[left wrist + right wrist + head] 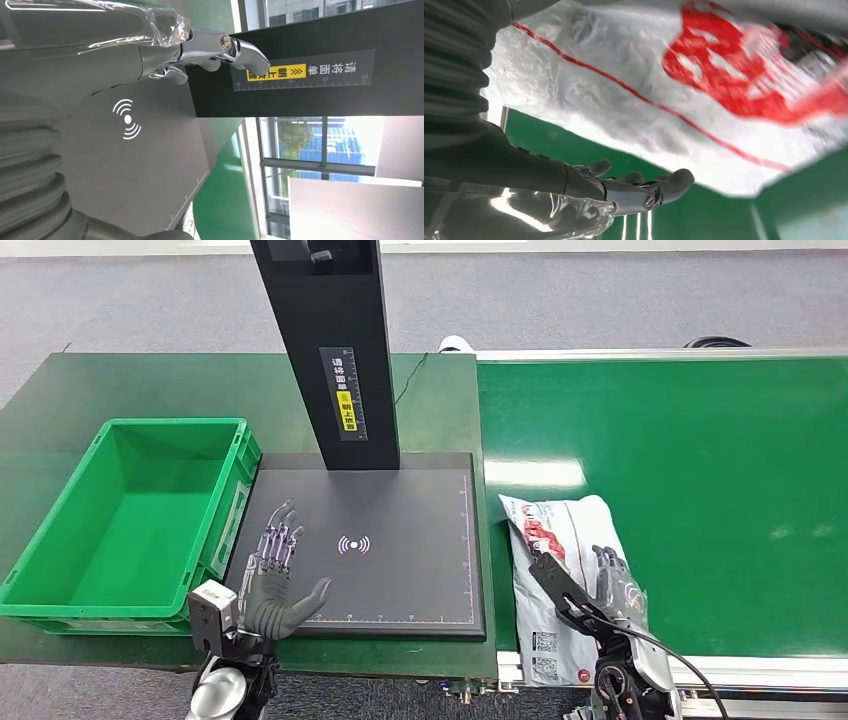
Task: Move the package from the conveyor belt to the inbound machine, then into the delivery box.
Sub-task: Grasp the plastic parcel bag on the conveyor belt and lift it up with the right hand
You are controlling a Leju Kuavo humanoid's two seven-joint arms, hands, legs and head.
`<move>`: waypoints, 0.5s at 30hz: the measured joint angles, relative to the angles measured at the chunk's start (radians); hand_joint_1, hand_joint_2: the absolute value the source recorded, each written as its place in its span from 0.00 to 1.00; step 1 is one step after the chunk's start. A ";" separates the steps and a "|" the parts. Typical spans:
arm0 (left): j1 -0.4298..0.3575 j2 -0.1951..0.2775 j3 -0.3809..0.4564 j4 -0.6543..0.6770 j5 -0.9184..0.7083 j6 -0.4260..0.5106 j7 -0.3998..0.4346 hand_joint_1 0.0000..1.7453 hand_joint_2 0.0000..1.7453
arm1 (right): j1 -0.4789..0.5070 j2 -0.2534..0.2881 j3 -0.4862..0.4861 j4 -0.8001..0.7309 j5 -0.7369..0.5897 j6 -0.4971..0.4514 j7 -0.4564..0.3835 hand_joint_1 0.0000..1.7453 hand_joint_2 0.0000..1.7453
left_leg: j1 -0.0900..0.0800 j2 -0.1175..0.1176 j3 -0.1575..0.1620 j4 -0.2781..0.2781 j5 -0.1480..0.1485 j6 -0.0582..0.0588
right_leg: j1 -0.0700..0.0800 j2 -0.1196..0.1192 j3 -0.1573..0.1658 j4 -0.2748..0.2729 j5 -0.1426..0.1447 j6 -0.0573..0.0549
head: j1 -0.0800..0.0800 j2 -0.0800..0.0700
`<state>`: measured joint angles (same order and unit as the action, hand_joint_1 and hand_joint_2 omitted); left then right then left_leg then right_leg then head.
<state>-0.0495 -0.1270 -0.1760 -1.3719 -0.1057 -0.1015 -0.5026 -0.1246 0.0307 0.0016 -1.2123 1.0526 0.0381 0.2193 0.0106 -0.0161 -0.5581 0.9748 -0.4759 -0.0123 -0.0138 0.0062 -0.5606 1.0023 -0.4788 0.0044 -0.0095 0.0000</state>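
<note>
While the right hand is open over the package at the belt's edge, the left hand hovers spread.

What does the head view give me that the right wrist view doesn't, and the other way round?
Head view alone: the green delivery box, the black inbound machine with its post, and the left hand spread open over the pad.
Right wrist view alone: a close look at the right hand's fingers open at the package's edge.
Both: the white-and-red package on the green conveyor belt, with the right hand at it.
</note>
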 joint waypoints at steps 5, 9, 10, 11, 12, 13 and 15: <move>0.004 0.000 0.002 -0.002 0.000 0.011 0.002 0.00 1.00 | -0.013 0.000 0.012 0.025 0.009 -0.009 -0.007 0.00 1.00 | 0.000 0.000 0.000 0.000 0.000 0.000 | 0.000 0.000 0.000 0.000 0.000 0.000 | 0.000 0.000; 0.012 0.000 0.005 -0.006 0.000 0.015 0.003 0.00 1.00 | -0.028 0.001 0.025 0.045 0.008 -0.009 -0.013 0.00 1.00 | 0.000 0.000 0.000 0.000 0.000 0.000 | 0.000 0.000 0.000 0.000 0.000 0.000 | 0.000 0.000; 0.012 0.000 0.006 -0.006 0.001 0.015 0.004 0.00 1.00 | -0.032 0.002 0.030 0.054 0.006 0.001 -0.016 0.00 1.00 | 0.000 0.000 0.000 0.000 0.000 0.000 | 0.000 0.000 0.000 0.000 0.000 0.000 | 0.000 0.000; 0.013 0.000 0.007 -0.006 0.001 0.016 0.005 0.00 1.00 | -0.039 0.004 0.036 0.066 0.002 0.024 -0.019 0.00 1.00 | 0.000 0.000 0.000 0.000 0.000 0.000 | 0.000 0.000 0.000 0.000 0.000 0.000 | 0.000 0.000; 0.012 0.000 0.008 -0.006 0.002 0.017 0.008 0.00 1.00 | -0.046 0.005 0.044 0.085 -0.005 0.060 -0.021 0.00 1.00 | 0.000 0.000 0.000 0.000 0.000 0.000 | 0.000 0.000 0.000 0.000 0.000 0.000 | 0.000 0.000; 0.012 0.000 0.008 -0.006 0.005 0.019 0.011 0.00 1.00 | -0.055 0.006 0.055 0.110 -0.012 0.098 -0.024 0.00 1.00 | 0.000 0.000 0.000 0.000 0.000 0.000 | 0.000 0.000 0.000 0.000 0.000 0.000 | 0.000 0.000; 0.010 0.000 0.010 -0.005 0.010 0.024 0.015 0.00 1.00 | -0.078 0.010 0.080 0.169 -0.031 0.144 -0.040 0.00 1.00 | 0.000 0.001 0.001 0.000 0.000 0.000 | 0.000 0.001 0.000 0.000 0.000 0.000 | 0.000 0.000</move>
<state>-0.0400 -0.1267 -0.1660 -1.3766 -0.0957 -0.0777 -0.4877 -0.2029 0.0403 0.0811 -1.0432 1.0219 0.1819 0.1790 0.0108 -0.0155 -0.5576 0.9747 -0.4759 -0.0123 -0.0134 0.0070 -0.5603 1.0023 -0.4787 0.0044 -0.0095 0.0000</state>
